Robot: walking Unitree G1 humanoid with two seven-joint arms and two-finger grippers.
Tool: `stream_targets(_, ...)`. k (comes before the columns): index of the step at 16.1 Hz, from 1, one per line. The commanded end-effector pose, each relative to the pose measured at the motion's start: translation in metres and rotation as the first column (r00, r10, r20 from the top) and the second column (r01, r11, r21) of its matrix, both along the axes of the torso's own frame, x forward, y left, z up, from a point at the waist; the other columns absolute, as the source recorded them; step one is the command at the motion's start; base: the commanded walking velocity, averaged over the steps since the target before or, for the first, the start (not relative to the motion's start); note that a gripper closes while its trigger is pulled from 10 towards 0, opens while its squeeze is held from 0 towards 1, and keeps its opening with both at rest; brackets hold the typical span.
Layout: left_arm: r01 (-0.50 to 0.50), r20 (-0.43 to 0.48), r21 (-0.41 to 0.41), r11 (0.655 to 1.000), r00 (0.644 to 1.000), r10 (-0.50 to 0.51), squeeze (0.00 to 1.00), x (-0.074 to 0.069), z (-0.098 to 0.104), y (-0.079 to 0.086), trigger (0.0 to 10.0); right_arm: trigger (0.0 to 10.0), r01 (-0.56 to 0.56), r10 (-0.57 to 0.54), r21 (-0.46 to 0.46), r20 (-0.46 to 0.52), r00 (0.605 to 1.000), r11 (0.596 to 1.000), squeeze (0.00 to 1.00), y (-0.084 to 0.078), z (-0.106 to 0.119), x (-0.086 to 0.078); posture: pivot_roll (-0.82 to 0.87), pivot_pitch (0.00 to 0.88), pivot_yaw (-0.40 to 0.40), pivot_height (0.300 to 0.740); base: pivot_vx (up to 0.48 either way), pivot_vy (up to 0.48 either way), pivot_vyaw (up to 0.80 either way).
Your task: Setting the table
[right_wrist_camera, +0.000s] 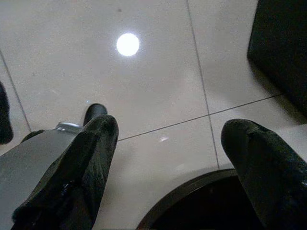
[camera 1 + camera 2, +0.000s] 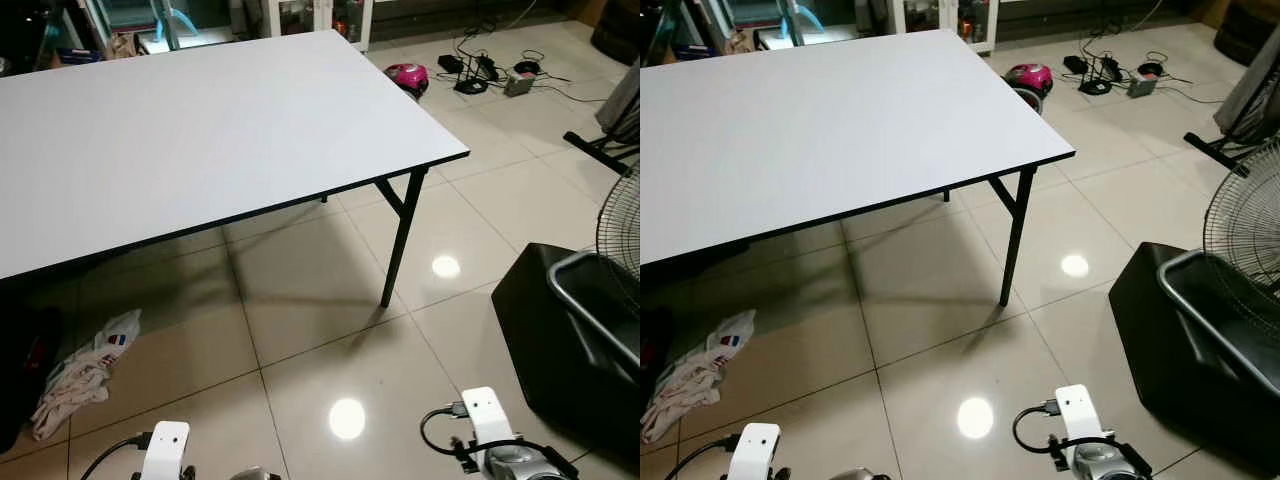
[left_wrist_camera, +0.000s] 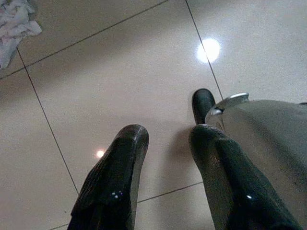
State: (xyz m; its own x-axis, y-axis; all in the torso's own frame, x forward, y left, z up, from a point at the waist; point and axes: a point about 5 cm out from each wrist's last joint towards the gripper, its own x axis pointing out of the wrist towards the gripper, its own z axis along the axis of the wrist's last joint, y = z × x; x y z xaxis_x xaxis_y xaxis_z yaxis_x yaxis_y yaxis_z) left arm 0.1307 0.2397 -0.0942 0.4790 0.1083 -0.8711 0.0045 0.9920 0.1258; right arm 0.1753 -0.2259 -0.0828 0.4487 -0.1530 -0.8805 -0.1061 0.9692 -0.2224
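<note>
Room: glossy beige tile floor (image 2: 320, 340) with ceiling lights mirrored in it; shelving and clutter along the far wall.
Table: large white folding table (image 2: 200, 130) with dark edge and black legs, ahead and to the robot's left; one corner juts toward the right side of the head views.
Under table: crumpled cloth (image 2: 85, 375) on the floor near the left, beside a dark shape at the frame edge.
Far floor: pink round object (image 2: 407, 75) just past the table's far corner; tangle of cables and plugs (image 2: 485, 70) beyond it.
Right side: black box (image 2: 560, 340) on the floor with a grey metal tube frame on it; wire fan guard (image 2: 620, 225) above it.
Left pincer (image 3: 168, 143): hangs low, pointing at the floor; fingers (image 3: 117, 177) apart, released, nothing between them. A silver robot part lies beside one finger.
Right pincer (image 1: 168, 143): also low over the tiles, near the black box; fingers (image 1: 86, 158) wide apart, holding nothing. A dark round rim sits below them.
Arms: white wrist blocks at the bottom of the head views, well apart from the table.
</note>
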Motion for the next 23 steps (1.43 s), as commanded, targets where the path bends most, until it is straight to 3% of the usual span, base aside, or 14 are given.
stream_targets(1,-0.030,0.143,0.005,1.000,0.989,0.029,0.00,0.028,0.015,0.009,10.0,10.0,0.145,-0.129,-0.097,0.153,0.980,0.985,0.00,-0.029,0.018,0.019,-0.11,0.013,0.019,0.740,0.000,0.000,0.00)
stream_targets(2,-0.022,0.214,0.002,1.000,0.977,0.021,0.00,0.041,0.022,0.010,10.0,10.0,0.166,-0.139,-0.112,0.219,0.966,0.980,0.00,-0.035,0.027,0.030,-0.12,0.013,0.023,0.740,0.000,0.000,0.00)
stream_targets(3,0.114,0.419,0.028,0.993,0.901,-0.115,0.00,0.079,0.047,-0.001,10.0,10.0,0.178,-0.135,-0.080,0.379,0.915,0.981,0.00,-0.041,0.050,0.060,-0.12,0.019,0.016,0.740,0.000,0.000,0.00)
stream_targets(4,0.149,0.451,0.041,0.988,0.879,-0.151,0.00,0.084,0.052,-0.005,10.0,10.0,0.176,-0.133,-0.073,0.403,0.906,0.982,0.00,-0.041,0.054,0.064,-0.12,0.019,0.016,0.740,0.000,0.000,0.00)
stream_targets(5,0.247,0.554,0.043,0.968,0.800,-0.229,0.00,0.099,0.066,-0.020,10.0,10.0,0.173,-0.133,-0.045,0.459,0.878,0.984,0.00,-0.042,0.063,0.074,-0.12,0.020,0.012,0.740,0.000,0.000,0.00)
stream_targets(6,0.421,0.644,-0.007,0.907,0.696,-0.318,0.00,0.103,0.079,-0.052,10.0,10.0,0.165,-0.137,-0.005,0.526,0.839,0.986,0.00,-0.039,0.072,0.085,-0.12,0.022,0.010,0.740,0.000,0.000,0.00)
stream_targets(7,0.490,0.669,-0.021,0.871,0.654,-0.352,0.00,0.101,0.083,-0.065,10.0,10.0,0.160,-0.141,0.014,0.555,0.820,0.987,0.00,-0.037,0.076,0.088,-0.13,0.023,0.011,0.740,0.000,0.000,0.00)
stream_targets(10,0.635,0.750,-0.106,0.765,0.557,-0.358,0.00,0.086,0.101,-0.093,10.0,10.0,-0.023,-0.206,0.314,0.675,0.708,0.949,0.00,0.000,0.091,0.103,-0.13,0.033,0.013,0.740,0.000,0.000,0.00)
stream_targets(11,0.586,0.777,-0.116,0.802,0.556,-0.294,0.00,0.091,0.109,-0.089,10.0,10.0,-0.087,-0.216,0.362,0.714,0.666,0.928,0.00,0.012,0.098,0.105,-0.13,0.039,0.014,0.740,0.000,0.000,0.00)
stream_targets(13,0.328,0.833,-0.115,0.938,0.547,-0.089,0.00,0.108,0.134,-0.070,10.0,10.0,-0.127,-0.174,0.318,0.762,0.624,0.940,0.00,0.025,0.106,0.108,-0.15,0.038,0.021,0.740,0.000,0.000,0.00)
stream_targets(14,0.323,0.833,-0.114,0.940,0.547,-0.087,0.00,0.107,0.136,-0.070,10.0,10.0,-0.139,-0.166,0.316,0.766,0.620,0.939,0.00,0.027,0.107,0.108,-0.15,0.037,0.025,0.740,0.000,0.000,0.00)
stream_targets(17,0.319,0.776,0.011,0.948,0.595,-0.210,0.00,0.097,0.123,-0.075,10.0,10.0,-0.318,-0.013,0.267,0.783,0.621,0.910,0.00,0.068,0.111,0.112,-0.14,0.031,0.015,0.740,0.000,0.000,0.00)
stream_targets(19,0.247,0.763,-0.003,0.969,0.627,-0.157,0.00,0.091,0.119,-0.075,10.0,10.0,-0.400,0.112,0.181,0.786,0.608,0.899,0.00,0.080,0.109,0.105,-0.13,0.030,0.008,0.740,0.000,0.000,0.00)
stream_targets(23,0.163,0.754,0.005,0.987,0.648,-0.110,0.00,0.092,0.116,-0.074,10.0,10.0,-0.450,0.187,0.146,0.766,0.615,0.881,0.00,0.086,0.103,0.102,-0.11,0.019,-0.014,0.740,0.000,0.000,0.00)
